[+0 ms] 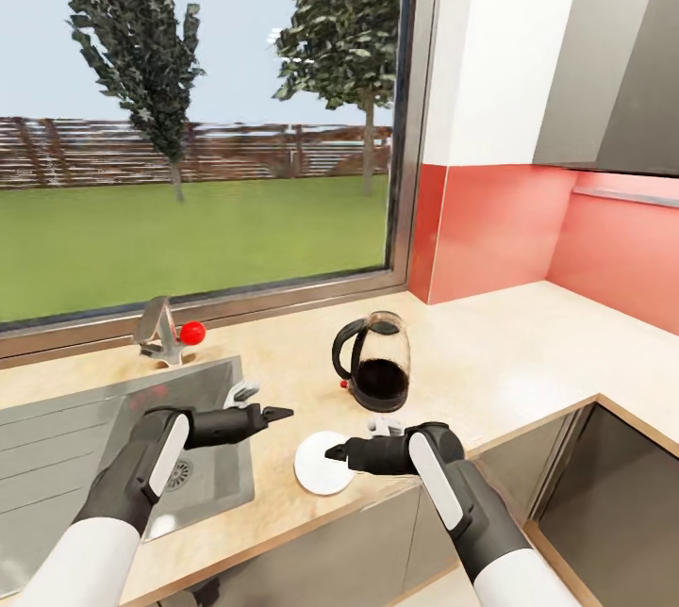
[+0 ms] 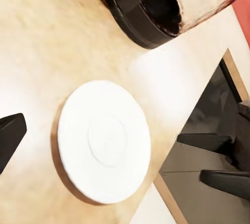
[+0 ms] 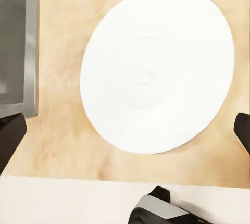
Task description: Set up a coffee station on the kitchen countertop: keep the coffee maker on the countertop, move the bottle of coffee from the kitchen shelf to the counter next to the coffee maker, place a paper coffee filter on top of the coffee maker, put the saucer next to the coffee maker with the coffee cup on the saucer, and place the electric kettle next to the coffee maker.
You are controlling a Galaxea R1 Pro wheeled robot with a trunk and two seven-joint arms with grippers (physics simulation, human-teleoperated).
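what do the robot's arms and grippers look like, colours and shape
Both arms have white upper segments, then dark grey forearms with a white stripe panel. The left gripper and right gripper are black, ending in slim pointed fingers, with small silver-white fittings at the wrists.

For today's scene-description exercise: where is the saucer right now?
In the head view the saucer lies flat on the countertop near its front edge, between the sink and the electric kettle, beside the right gripper.

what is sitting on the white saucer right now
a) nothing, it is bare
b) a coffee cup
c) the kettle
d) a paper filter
a: the saucer lies bare on the countertop, while the electric kettle stands apart from it, further back.
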